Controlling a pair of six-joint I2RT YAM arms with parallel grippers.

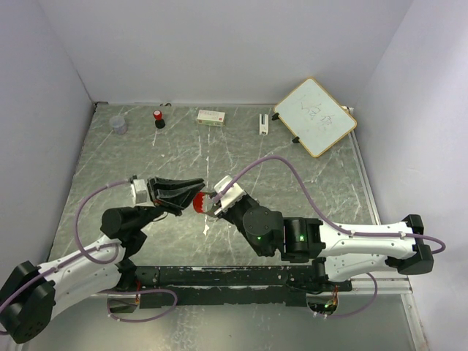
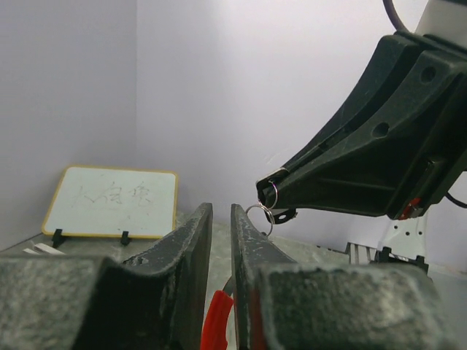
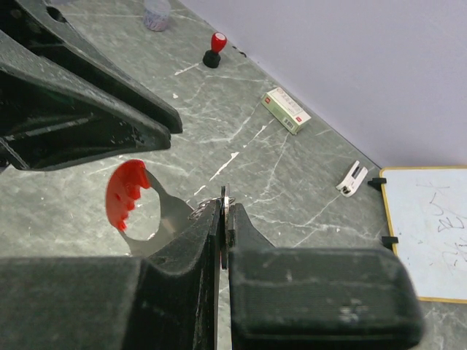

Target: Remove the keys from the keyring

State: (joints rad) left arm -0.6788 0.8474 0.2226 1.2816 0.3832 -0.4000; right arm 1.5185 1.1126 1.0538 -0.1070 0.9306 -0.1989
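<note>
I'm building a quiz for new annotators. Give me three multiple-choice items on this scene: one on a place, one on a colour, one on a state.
1. Where on the marbled grey table does the yellow-framed whiteboard stand?
A near left corner
B far right corner
C dead centre

2. What colour is the plastic head of the silver key hanging by the right gripper?
A blue
B green
C red

3. How is the right gripper?
A wide open
B out of every view
C shut on the thin silver metal keyring

Answers:
1. B: the top view shows it at the back right.
2. C: the right wrist view shows a red head.
3. C: its fingers pinch the ring.
</note>
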